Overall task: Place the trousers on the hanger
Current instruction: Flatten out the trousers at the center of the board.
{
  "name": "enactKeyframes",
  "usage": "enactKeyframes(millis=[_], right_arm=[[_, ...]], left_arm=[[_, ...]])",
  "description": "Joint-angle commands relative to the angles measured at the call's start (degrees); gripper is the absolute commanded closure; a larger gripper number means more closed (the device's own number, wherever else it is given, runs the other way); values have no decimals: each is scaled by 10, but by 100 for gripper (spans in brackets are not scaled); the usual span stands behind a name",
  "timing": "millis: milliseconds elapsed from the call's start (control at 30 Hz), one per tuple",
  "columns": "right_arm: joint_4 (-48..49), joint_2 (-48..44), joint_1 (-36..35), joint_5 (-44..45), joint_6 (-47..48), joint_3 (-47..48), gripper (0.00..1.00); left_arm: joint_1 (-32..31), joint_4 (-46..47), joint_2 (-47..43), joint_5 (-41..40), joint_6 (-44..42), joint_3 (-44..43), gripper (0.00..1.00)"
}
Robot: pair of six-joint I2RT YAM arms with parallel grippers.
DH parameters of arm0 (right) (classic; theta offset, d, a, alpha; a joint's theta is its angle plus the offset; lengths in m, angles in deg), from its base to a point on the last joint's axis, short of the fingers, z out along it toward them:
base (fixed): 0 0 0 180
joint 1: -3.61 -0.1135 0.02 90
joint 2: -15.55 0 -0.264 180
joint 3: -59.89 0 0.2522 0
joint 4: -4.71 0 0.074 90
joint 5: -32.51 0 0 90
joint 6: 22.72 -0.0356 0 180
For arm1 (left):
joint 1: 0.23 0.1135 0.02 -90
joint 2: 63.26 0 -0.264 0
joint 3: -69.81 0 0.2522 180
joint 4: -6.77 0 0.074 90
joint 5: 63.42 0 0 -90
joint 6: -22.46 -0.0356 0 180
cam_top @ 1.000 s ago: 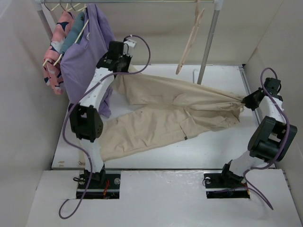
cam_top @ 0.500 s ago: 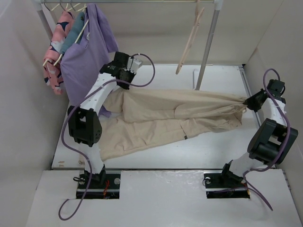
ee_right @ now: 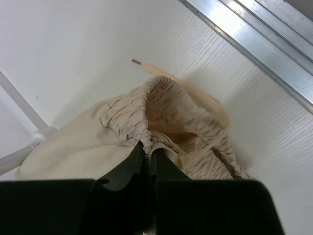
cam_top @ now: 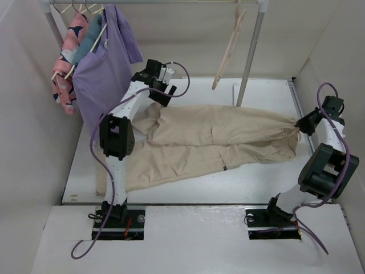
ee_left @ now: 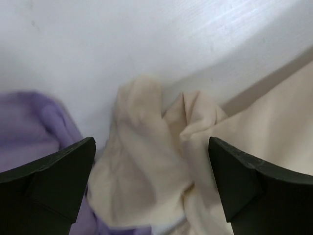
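Your left gripper (ee_left: 151, 147) is wide open now, both fingers spread, and the leg cuff (ee_left: 142, 112) lies loose on the table (cam_top: 262, 177) beneath it, not held. A second ago that far leg ran taut up to the left wrist near the purple shirt (cam_top: 102, 74). Since then the arm has come down and the leg end has slumped into a crumpled fold just beside the shirt's hem.

Your right gripper (ee_right: 147, 152) hasn't budged: it's clamped on the gathered waistband (ee_right: 161, 98) at the table's right edge, drawstring trailing behind.

The trousers (cam_top: 228, 134) now sit flatter, the two legs closer together than before, spread across the middle of the table from the waistband leftward.

The hanger (cam_top: 230, 45) hangs untouched on the rail (cam_top: 171, 1) at the back, well apart from both grippers.

So it looks like a straighten-and-release, with the hanging itself not begun. You'll likely need that free left gripper either for the hanger or for a fresh hold on the legs.
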Motion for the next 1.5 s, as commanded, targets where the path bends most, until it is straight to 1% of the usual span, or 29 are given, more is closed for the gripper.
enactKeyframes(millis=[0, 33, 100, 133, 200, 267, 300, 333, 367, 433, 500, 533, 567, 633, 733, 833, 900, 967, 1033, 1133, 1233, 1300, 1367, 1400, 1467], right_arm=[[22, -14, -16, 30, 10, 24, 100], [22, -14, -16, 30, 15, 24, 100], [22, -14, -16, 30, 15, 30, 100], [22, -14, -16, 30, 15, 30, 100], [22, -14, -22, 30, 15, 30, 100], [17, -14, -22, 30, 20, 40, 100], [17, -14, -22, 36, 20, 40, 100], [11, -9, -22, 36, 20, 45, 100], [11, -9, -22, 36, 20, 45, 100], [11, -9, -22, 36, 25, 45, 100], [11, -9, -22, 36, 25, 45, 100], [16, -9, -22, 36, 25, 38, 100], [21, -9, -22, 36, 25, 38, 100], [21, -14, -22, 36, 25, 30, 100], [21, -9, -22, 41, 25, 30, 100], [21, -4, -22, 41, 25, 40, 100], [21, -3, -22, 34, 31, 40, 100], [21, -3, -22, 34, 31, 45, 100], [21, 2, -22, 29, 31, 51, 100], [21, 8, -22, 29, 42, 63, 100], [16, 8, -22, 29, 42, 74, 100], [16, 13, -22, 29, 42, 74, 100], [16, 13, -22, 29, 42, 80, 100], [10, 13, -22, 29, 42, 86, 100], [4, 13, -22, 29, 42, 92, 100]], left_arm=[[23, 12, -156, 25, 21, 93, 1], [23, -8, -206, 25, 21, 127, 1], [29, -23, -256, 41, 5, 201, 1], [29, -38, -294, 41, -1, 268, 6], [29, -46, -321, 51, -1, 326, 16], [34, -51, -328, 51, 2, 378, 30], [45, -51, -328, 56, 9, 388, 43], [51, -51, -328, 62, 16, 394, 48], [58, -51, -321, 68, 32, 394, 51], [75, -45, -312, 73, 44, 394, 51], [82, -30, -295, 73, 49, 387, 46], [87, -30, -285, 73, 49, 379, 41], [88, -30, -275, 78, 49, 367, 29], [88, -38, -240, 78, 49, 321, 21], [99, -30, -210, 57, 55, 295, 20], [105, -6, -182, 30, 68, 295, 18], [113, -6, -162, 40, 75, 277, 18], [113, -17, -137, 40, 67, 263, 18], [113, -17, -131, 7, 58, 257, 18], [113, 3, -120, 2, 47, 257, 18], [113, -11, -95, 2, 41, 251, 23], [113, -29, -85, 2, 28, 251, 33], [113, -35, -85, 7, 19, 251, 46], [113, -42, -92, 7, 11, 251, 62], [113, -42, -97, 1, 6, 251, 84]])
